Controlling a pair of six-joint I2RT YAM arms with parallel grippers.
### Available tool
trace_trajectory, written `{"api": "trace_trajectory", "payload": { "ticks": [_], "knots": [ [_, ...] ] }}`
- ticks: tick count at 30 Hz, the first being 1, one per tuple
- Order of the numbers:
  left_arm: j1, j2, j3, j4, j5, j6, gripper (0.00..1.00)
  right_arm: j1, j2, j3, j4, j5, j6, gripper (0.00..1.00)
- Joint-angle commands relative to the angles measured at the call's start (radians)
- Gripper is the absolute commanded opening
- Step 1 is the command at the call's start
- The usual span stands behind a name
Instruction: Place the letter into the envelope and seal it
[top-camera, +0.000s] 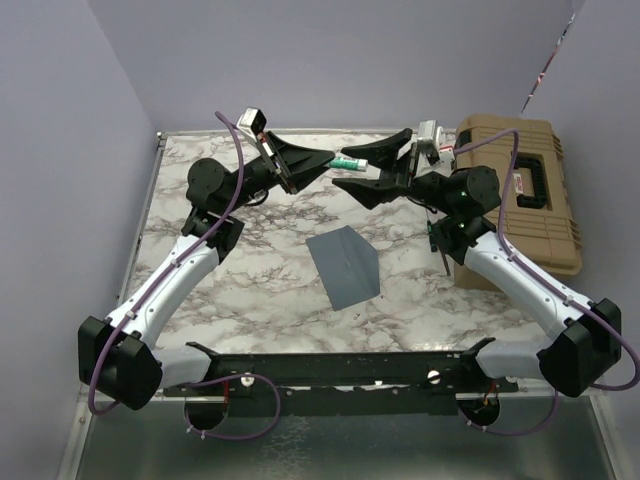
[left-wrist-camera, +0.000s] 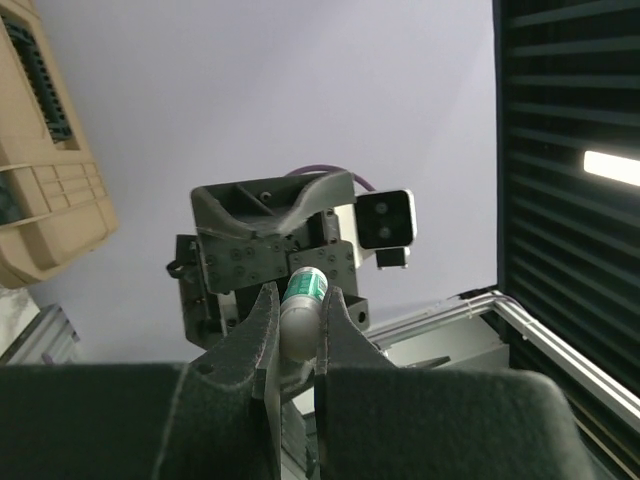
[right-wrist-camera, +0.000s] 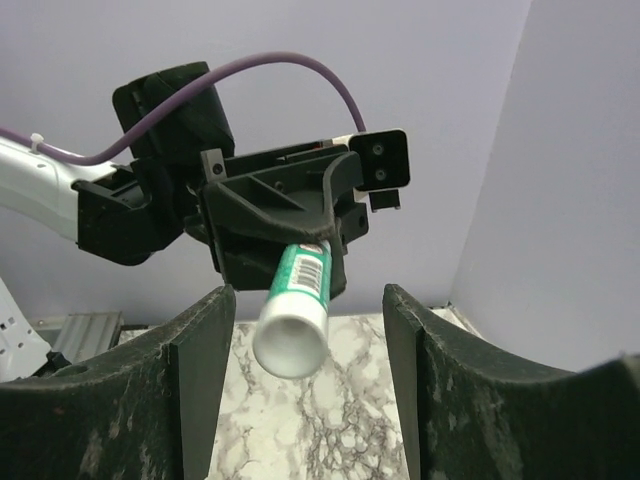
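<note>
The left gripper (left-wrist-camera: 297, 305) is clamped on a green-and-white glue stick (top-camera: 352, 161), held level in the air beyond the envelope (top-camera: 345, 265); the right gripper (right-wrist-camera: 308, 300) stands apart, its jaws either side of the stick's free end, not touching it; the envelope lies flat on the marble table (top-camera: 250, 300); the letter is not visible, so I cannot tell whether it is inside. Risks, as I judge: the stick may twist or drop if the right jaws close off-centre; room is wide left of the envelope; right of it the tan case (top-camera: 530, 190) crowds the right arm.
</note>
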Motion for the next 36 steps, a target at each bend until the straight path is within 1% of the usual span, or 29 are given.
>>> {"api": "trace_trajectory", "payload": {
  "ticks": [1, 4, 6, 10, 14, 19, 20, 22, 25, 28, 31, 34, 36],
  "knots": [
    [-0.005, -0.019, -0.018, 0.106, -0.036, -0.065, 0.0, 0.005, 0.026, 0.004, 0.082, -0.032, -0.019, 0.62],
    [-0.005, -0.019, -0.028, 0.111, -0.038, -0.068, 0.0, 0.005, 0.029, 0.005, 0.087, -0.034, -0.019, 0.57],
    [-0.005, -0.02, -0.035, 0.111, -0.039, -0.069, 0.0, 0.005, 0.029, 0.002, 0.099, -0.036, -0.011, 0.57],
    [-0.006, -0.018, -0.039, 0.114, -0.041, -0.075, 0.0, 0.006, 0.037, 0.007, 0.115, -0.046, 0.009, 0.6],
    [-0.008, -0.014, -0.038, 0.116, -0.042, -0.069, 0.0, 0.015, 0.052, 0.004, 0.143, -0.022, 0.011, 0.59],
    [-0.013, -0.009, -0.038, 0.116, -0.044, -0.065, 0.0, 0.028, 0.056, -0.006, 0.156, 0.022, -0.009, 0.51],
    [-0.013, -0.009, -0.038, 0.116, -0.044, -0.065, 0.0, 0.029, 0.056, -0.006, 0.157, 0.025, -0.013, 0.51],
    [-0.014, -0.008, -0.041, 0.117, -0.043, -0.063, 0.0, 0.031, 0.053, -0.006, 0.156, 0.029, -0.015, 0.51],
    [-0.015, -0.009, -0.05, 0.116, -0.047, -0.064, 0.0, 0.034, 0.05, -0.007, 0.151, 0.032, -0.022, 0.55],
    [-0.017, -0.011, -0.053, 0.115, -0.048, -0.064, 0.0, 0.039, 0.048, -0.007, 0.144, 0.035, -0.028, 0.55],
    [-0.016, -0.011, -0.054, 0.115, -0.052, -0.064, 0.0, 0.043, 0.049, -0.012, 0.148, 0.043, -0.032, 0.5],
    [-0.017, -0.012, -0.054, 0.117, -0.053, -0.064, 0.0, 0.045, 0.05, -0.017, 0.168, 0.045, -0.031, 0.39],
    [-0.017, -0.01, -0.053, 0.116, -0.053, -0.065, 0.0, 0.045, 0.051, -0.013, 0.158, 0.043, -0.035, 0.3]
  ]
}}
